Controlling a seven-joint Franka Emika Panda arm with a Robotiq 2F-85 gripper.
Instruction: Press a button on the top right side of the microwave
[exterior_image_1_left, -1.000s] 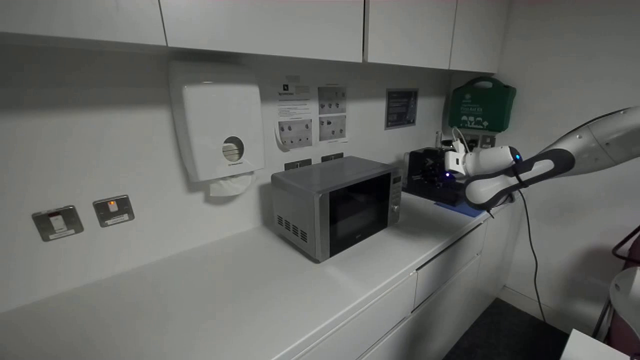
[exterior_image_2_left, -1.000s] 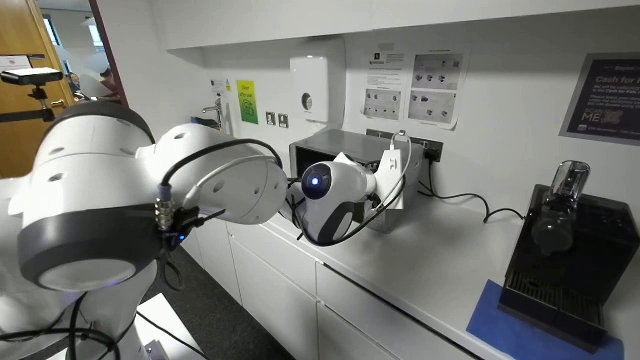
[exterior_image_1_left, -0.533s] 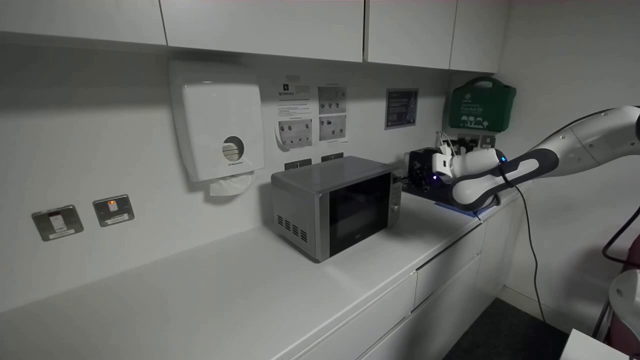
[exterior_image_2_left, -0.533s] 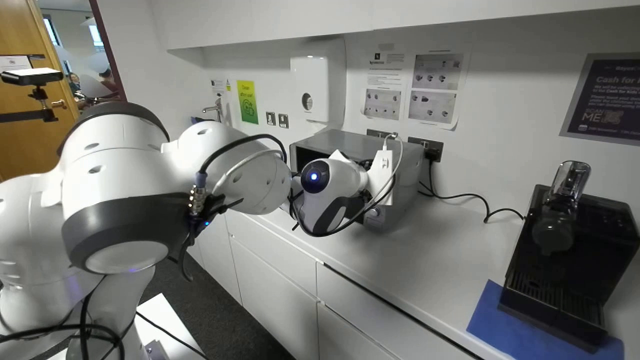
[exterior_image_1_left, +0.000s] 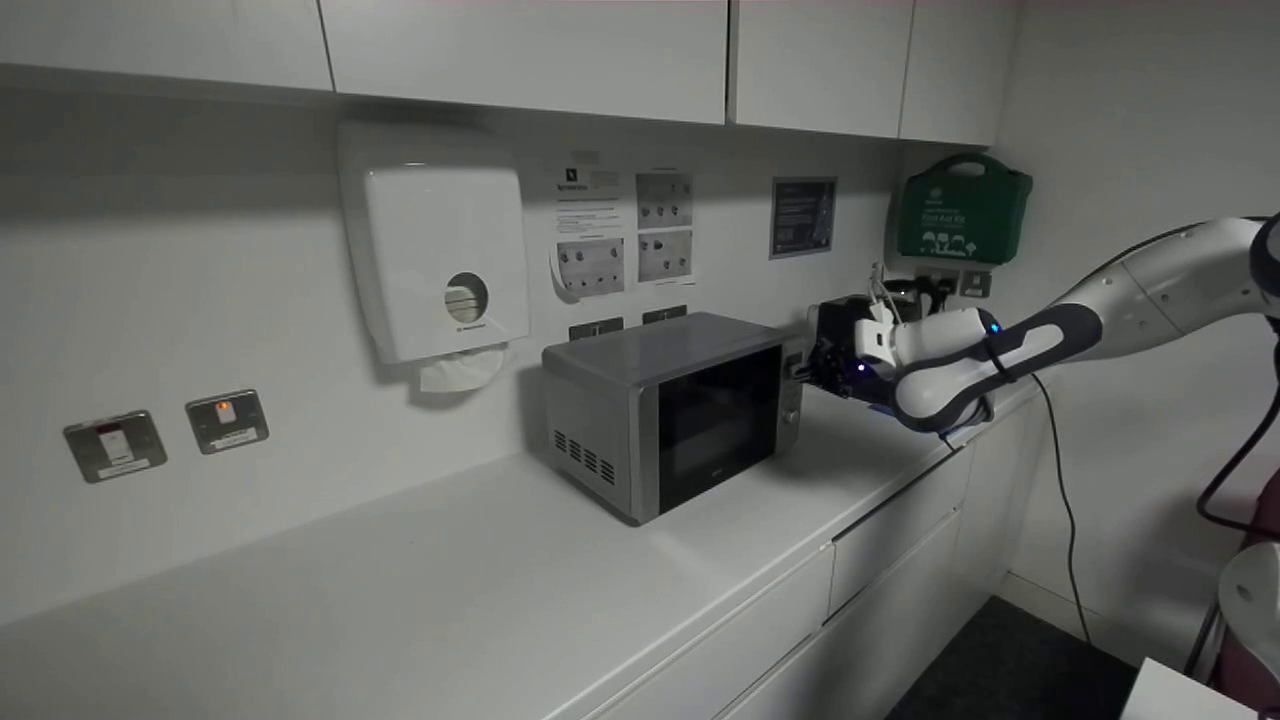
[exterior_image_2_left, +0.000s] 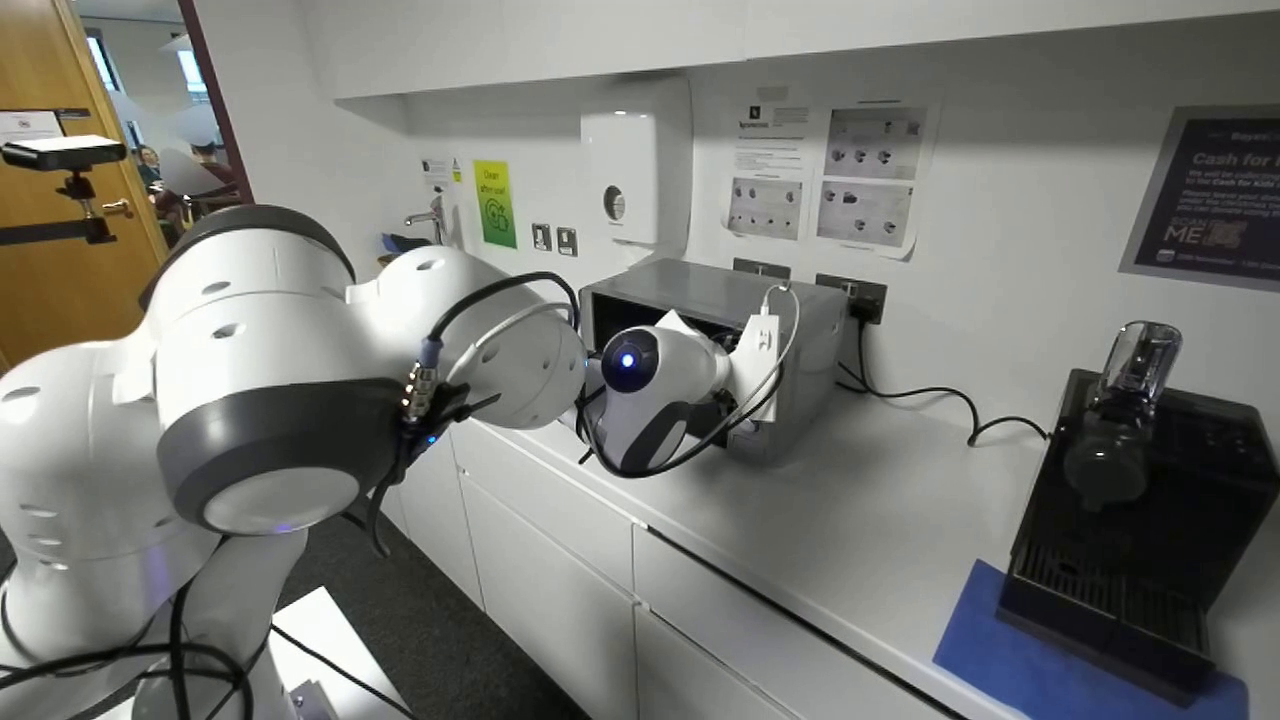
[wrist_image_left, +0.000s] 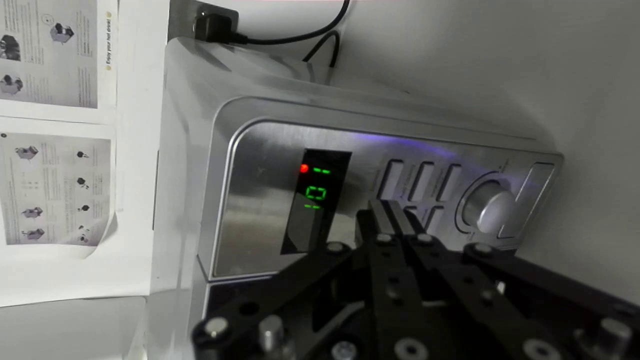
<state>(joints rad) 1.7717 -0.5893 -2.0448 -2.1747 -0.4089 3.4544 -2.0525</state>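
Although the gripper (wrist_image_left: 391, 216) is clenched, fingertips together, before the buttons (wrist_image_left: 422, 181) of the microwave (exterior_image_1_left: 672, 415), whether it touches them cannot be told. A lit display (wrist_image_left: 316, 201) and a round knob (wrist_image_left: 490, 206) flank them on the microwave's front. The microwave sits on the counter (exterior_image_1_left: 400, 590), a black machine (exterior_image_2_left: 1170, 520) well apart from it.

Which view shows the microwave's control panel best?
Wrist view: the control panel is large, its display and knob clear, though the gripper covers part. In an exterior view it's small, beside the door; in an exterior view, mostly hidden by the arm.
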